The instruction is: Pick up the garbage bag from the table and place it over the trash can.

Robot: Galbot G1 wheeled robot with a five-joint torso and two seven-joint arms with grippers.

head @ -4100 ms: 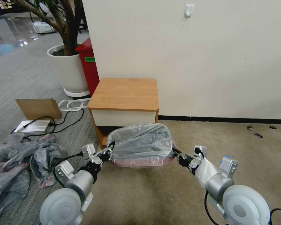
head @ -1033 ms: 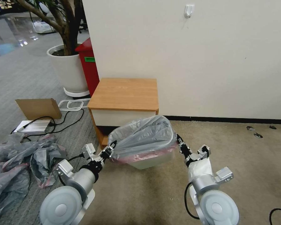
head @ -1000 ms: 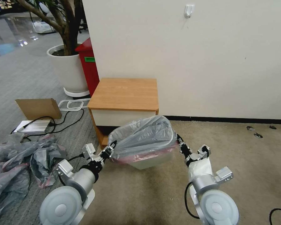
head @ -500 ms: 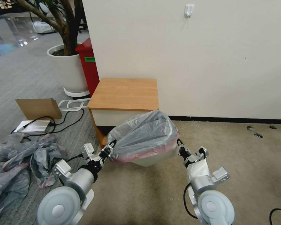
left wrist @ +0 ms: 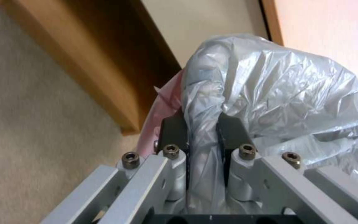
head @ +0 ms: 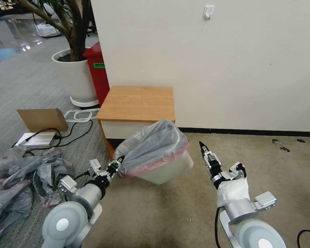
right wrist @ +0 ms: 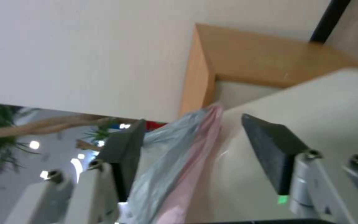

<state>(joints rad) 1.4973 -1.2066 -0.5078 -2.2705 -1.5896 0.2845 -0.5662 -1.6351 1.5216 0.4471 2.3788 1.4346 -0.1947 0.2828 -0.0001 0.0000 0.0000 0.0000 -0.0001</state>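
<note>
Head view shows the trash can tipped beside the worktop, garbage bag over its mouth – my left gripper pinches the bag, right gripper spread, apart – pulling one-sided could topple it or strip the bag

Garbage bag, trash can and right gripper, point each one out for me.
Garbage bag [head: 151,144]: head view, on the grey plastic stretched over the top.
Trash can [head: 168,168]: head view, on its bare cream side wall.
Right gripper [head: 203,148]: head view, between its open fingertips, beside the can.
</note>
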